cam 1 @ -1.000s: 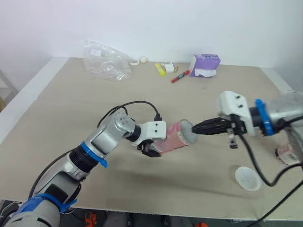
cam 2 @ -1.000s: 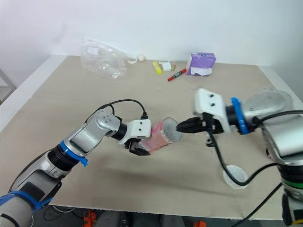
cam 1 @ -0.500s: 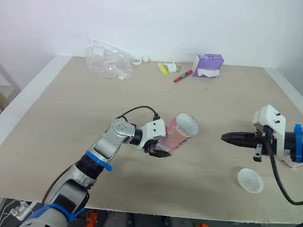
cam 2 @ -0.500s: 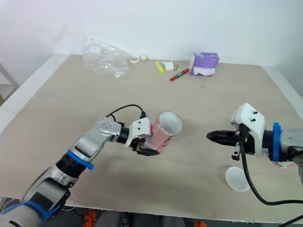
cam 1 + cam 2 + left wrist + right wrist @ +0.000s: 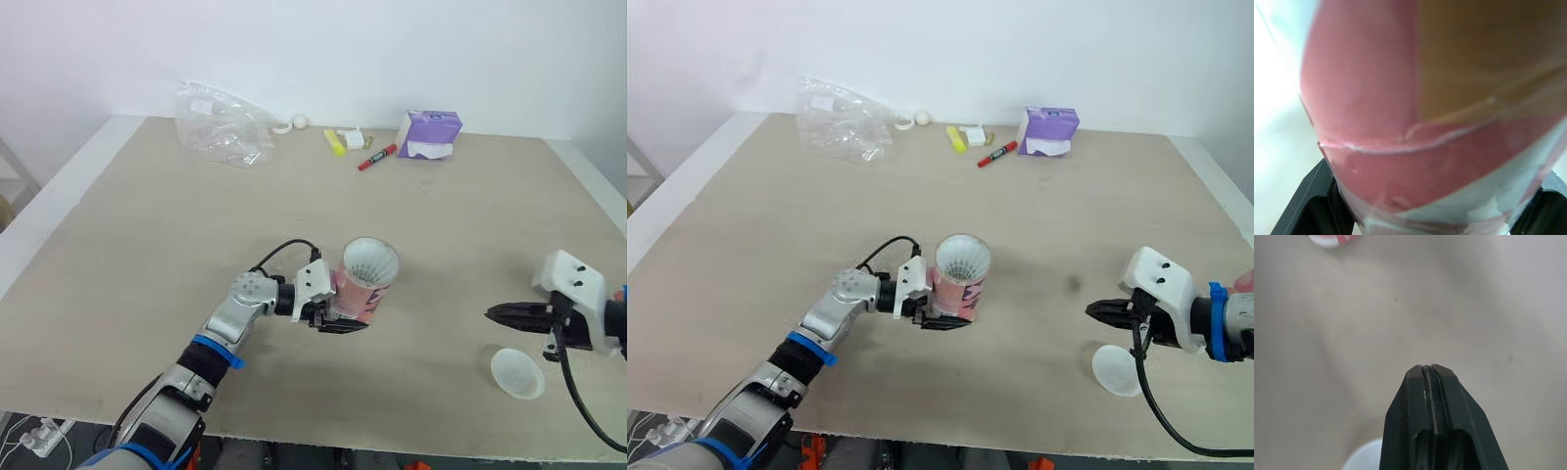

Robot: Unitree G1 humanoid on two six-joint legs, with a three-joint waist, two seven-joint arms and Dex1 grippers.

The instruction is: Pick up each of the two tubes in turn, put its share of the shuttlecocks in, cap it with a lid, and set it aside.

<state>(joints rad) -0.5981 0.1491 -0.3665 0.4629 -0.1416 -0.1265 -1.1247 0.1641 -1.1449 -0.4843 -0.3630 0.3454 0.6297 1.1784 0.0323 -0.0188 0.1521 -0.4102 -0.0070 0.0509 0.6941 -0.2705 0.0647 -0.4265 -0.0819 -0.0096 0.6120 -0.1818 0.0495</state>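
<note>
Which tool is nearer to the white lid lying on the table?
Right. The right tool is close beside the lid, shut; the left tool holds the tube far off.

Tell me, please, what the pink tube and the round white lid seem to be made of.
The tube looks like matte cardboard, with a printed pink wrap and a seam line across it. The lid seems thin whitish plastic, slightly translucent; not certain.
</note>
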